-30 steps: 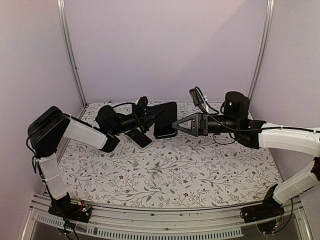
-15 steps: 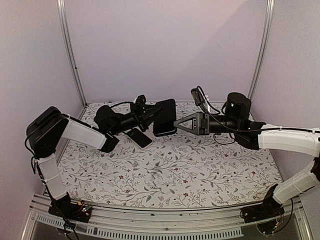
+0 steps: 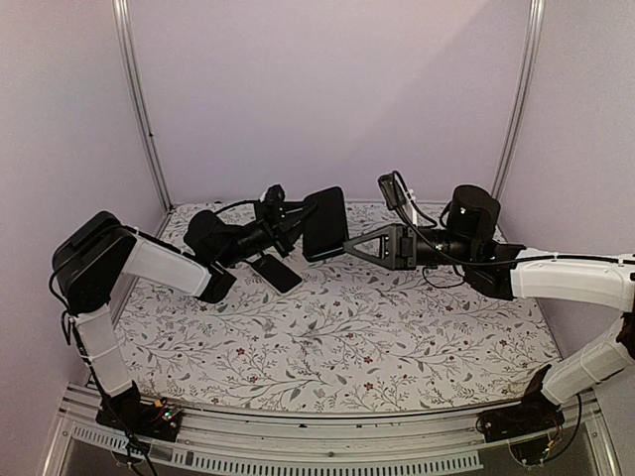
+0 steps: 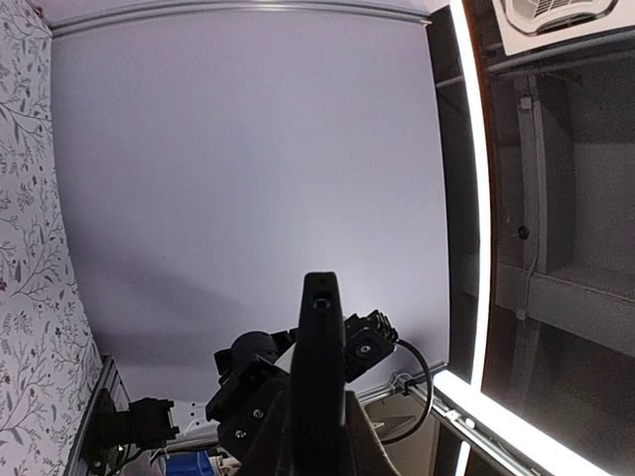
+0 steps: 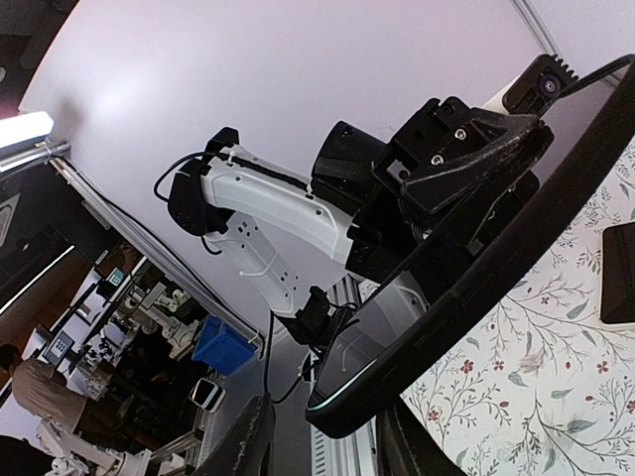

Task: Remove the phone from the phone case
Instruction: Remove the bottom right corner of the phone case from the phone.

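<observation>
A black phone (image 3: pixel 324 222) in its black phone case (image 5: pixel 516 243) hangs in the air over the back of the table. My left gripper (image 3: pixel 302 224) is shut on its left end. In the left wrist view the phone (image 4: pixel 319 367) stands edge-on between that gripper's (image 4: pixel 317 441) fingers. My right gripper (image 3: pixel 347 245) reaches in from the right at the phone's lower right corner. In the right wrist view the corner of the glossy screen (image 5: pixel 397 332) sits between the right gripper's (image 5: pixel 322 421) jaws. They are still apart, with a gap showing on the left side.
A flat black slab (image 3: pixel 275 271) lies on the flowered tablecloth (image 3: pixel 337 337) below the left gripper, and shows at the right edge of the right wrist view too (image 5: pixel 620 273). Lilac walls close in the back and both sides.
The left gripper has lifted and tilted the phone a little, up and to the left. The right gripper has followed, and its jaws have narrowed round the phone's corner.
</observation>
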Action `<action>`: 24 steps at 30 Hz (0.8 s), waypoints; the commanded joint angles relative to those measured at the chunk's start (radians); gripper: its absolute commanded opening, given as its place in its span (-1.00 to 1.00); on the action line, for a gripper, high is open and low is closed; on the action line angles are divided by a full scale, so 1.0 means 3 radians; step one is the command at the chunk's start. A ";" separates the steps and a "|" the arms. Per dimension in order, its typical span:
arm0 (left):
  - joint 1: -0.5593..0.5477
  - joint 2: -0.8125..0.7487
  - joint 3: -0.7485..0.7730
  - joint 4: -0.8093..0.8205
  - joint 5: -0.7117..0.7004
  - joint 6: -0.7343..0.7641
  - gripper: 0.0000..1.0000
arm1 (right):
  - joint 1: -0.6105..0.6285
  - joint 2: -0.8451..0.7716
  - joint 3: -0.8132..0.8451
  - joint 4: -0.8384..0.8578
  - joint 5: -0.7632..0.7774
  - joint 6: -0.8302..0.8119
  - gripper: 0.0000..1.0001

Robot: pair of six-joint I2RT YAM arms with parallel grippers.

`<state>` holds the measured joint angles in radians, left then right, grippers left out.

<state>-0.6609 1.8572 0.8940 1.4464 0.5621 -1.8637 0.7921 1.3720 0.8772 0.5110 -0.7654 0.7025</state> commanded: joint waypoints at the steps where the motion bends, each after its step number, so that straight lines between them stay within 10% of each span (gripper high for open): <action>1: 0.0015 -0.0052 0.0021 0.0275 -0.0171 0.0006 -1.00 | 0.0051 0.0022 0.0011 0.0248 -0.0128 0.0010 -0.39; 24: -0.0054 0.0012 0.0095 0.0342 -0.0041 -0.0103 -1.00 | 0.0049 0.0127 0.0253 0.0250 -0.0157 -0.0212 -0.96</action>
<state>-0.6628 1.8572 0.8970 1.4574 0.5468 -1.8877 0.7921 1.4059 0.8970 0.5243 -0.7967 0.7017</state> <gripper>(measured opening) 0.099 0.097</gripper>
